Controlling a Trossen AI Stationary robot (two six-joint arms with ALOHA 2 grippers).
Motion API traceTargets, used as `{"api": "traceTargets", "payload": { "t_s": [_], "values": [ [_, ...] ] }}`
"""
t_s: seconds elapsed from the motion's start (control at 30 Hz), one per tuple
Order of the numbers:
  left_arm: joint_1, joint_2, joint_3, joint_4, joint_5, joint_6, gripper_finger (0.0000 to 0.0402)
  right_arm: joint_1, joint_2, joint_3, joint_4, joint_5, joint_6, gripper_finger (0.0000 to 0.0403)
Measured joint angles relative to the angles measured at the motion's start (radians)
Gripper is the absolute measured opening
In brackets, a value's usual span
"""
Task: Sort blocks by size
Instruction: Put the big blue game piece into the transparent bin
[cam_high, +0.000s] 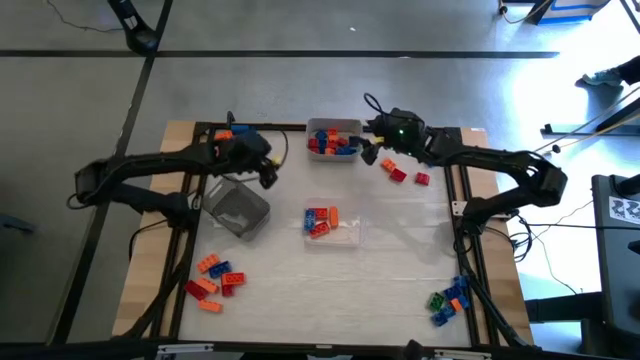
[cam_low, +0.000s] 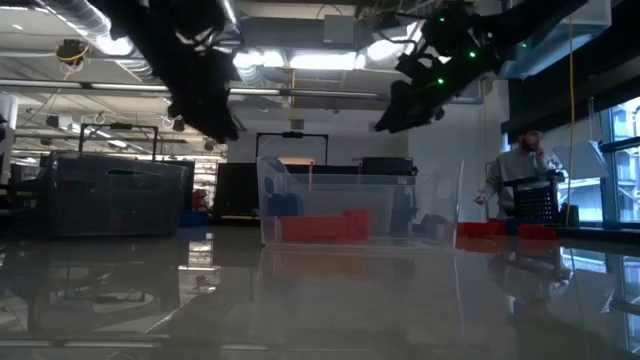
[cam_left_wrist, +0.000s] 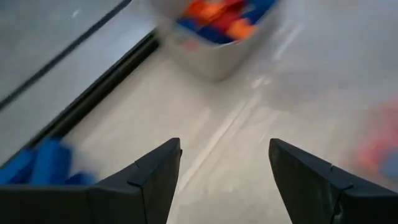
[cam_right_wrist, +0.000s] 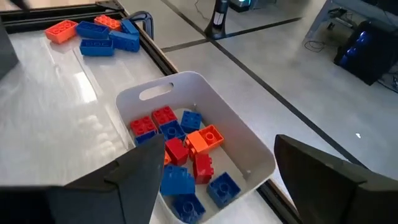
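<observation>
A white tray (cam_high: 333, 140) at the table's far edge holds several red, blue and orange blocks (cam_right_wrist: 180, 155). My right gripper (cam_high: 368, 150) hovers open and empty just right of and above this tray; its wrist view looks down into the tray (cam_right_wrist: 249, 134). My left gripper (cam_high: 268, 172) is open and empty above the table, between the far-left blocks (cam_high: 235, 132) and an empty grey tray (cam_high: 238, 208). A clear tray (cam_high: 330, 222) in the middle holds a few blue, orange and red blocks. The left wrist view shows the white tray (cam_left_wrist: 217, 53) ahead of the open fingers.
Loose block piles lie near left (cam_high: 213, 280), near right (cam_high: 450, 300), far right (cam_high: 402, 172) and far left (cam_right_wrist: 93, 34). Dark frame rails run along the table's left (cam_high: 190, 200) and right (cam_high: 462, 200) sides. A person (cam_low: 525, 170) stands beyond the table.
</observation>
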Motion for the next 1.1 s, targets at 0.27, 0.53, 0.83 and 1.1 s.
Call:
{"api": "traceTargets", "payload": {
  "t_s": [0.27,0.53,0.83,1.1],
  "values": [
    [0.238,0.045,0.000,-0.065,-0.002,-0.055,0.0232,0.017,-0.017,-0.194,0.228,-0.040,0.039,0.0300],
    [0.430,0.189,0.000,-0.082,-0.002,-0.036,0.0232,0.116,-0.018,-0.277,0.356,-0.062,0.027,0.0300],
    [0.483,0.322,0.000,-0.054,0.000,0.006,0.0232,0.153,-0.018,-0.277,0.365,-0.061,0.011,0.0300],
    [0.502,0.415,0.000,0.039,0.009,0.037,0.0232,0.152,-0.018,-0.277,0.365,-0.061,0.014,0.0300]
  ]
}}
